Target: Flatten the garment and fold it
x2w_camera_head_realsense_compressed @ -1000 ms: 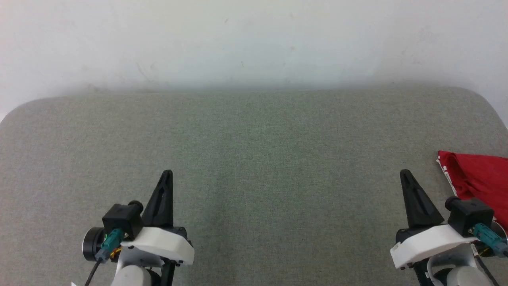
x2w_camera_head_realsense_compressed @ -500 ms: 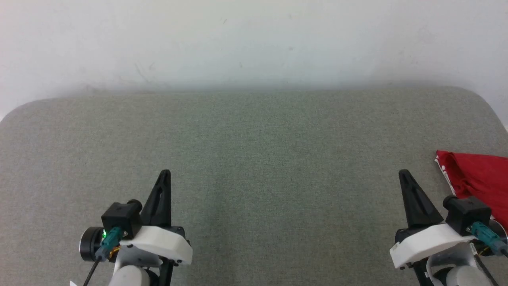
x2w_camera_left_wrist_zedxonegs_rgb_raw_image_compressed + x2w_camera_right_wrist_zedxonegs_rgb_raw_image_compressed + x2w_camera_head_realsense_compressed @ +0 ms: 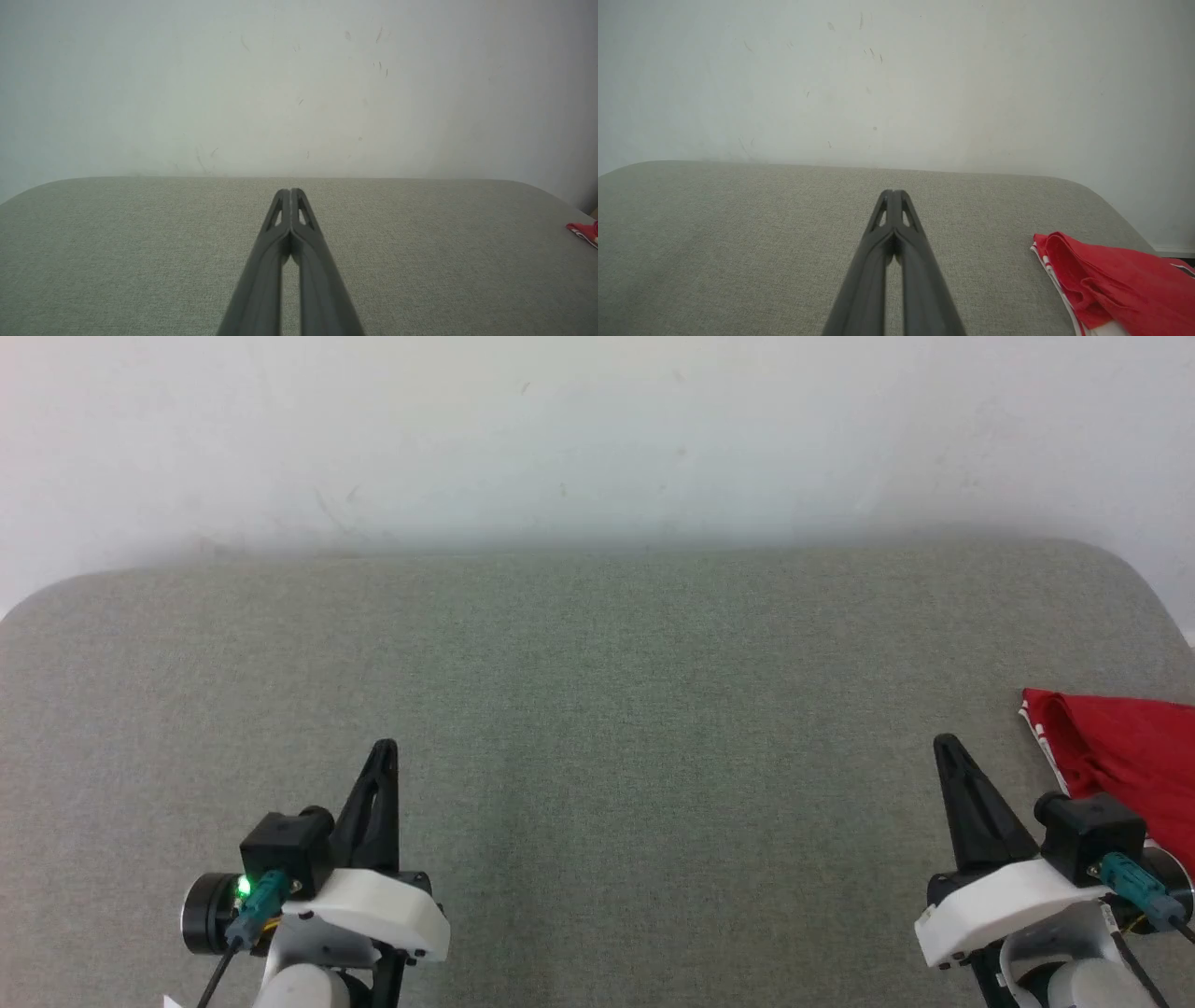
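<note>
The shirt (image 3: 1125,756) is lying near the right gripper (image 3: 945,744), to its right and apart from it. The right gripper and the left gripper (image 3: 386,748) are both sitting closed and empty.

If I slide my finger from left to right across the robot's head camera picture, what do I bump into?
left gripper → bare stretch of the grey padded surface → right gripper → red garment, bunched at the right edge.
</note>
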{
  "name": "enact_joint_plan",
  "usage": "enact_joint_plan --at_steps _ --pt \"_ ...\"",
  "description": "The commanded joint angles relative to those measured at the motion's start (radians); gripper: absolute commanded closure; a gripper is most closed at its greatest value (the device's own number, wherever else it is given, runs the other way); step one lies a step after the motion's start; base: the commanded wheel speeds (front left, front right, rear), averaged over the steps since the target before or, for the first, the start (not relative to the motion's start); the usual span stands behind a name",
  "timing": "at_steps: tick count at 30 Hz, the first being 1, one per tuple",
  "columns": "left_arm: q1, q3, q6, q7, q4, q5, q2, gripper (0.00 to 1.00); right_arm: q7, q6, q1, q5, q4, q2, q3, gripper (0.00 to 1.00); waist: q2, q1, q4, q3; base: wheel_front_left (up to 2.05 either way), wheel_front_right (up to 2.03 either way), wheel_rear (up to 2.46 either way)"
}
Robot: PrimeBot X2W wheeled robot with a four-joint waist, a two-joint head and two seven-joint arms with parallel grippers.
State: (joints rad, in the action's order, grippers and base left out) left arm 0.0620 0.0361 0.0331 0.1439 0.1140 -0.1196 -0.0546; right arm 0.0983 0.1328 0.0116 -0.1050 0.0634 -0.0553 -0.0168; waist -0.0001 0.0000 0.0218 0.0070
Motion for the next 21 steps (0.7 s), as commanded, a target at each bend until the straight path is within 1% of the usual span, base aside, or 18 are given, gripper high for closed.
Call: enact_joint_plan --at_steps 1,21 --pt "-0.017 -0.004 -0.005 -0.005 -0.007 0.009 0.002 1.00 -0.002 -0.001 -0.005 0.007 -0.007 0.002 0.003 1.00 0.0001 0.0000 0.000 0.000 0.00 0.00 0.00" --pt "-0.030 -0.014 -0.013 -0.046 -0.039 0.042 0.003 1.00 -0.030 -0.001 -0.007 0.036 -0.024 0.003 0.007 1.00 0.0001 0.0000 -0.007 -0.002 0.00 0.00 0.00"
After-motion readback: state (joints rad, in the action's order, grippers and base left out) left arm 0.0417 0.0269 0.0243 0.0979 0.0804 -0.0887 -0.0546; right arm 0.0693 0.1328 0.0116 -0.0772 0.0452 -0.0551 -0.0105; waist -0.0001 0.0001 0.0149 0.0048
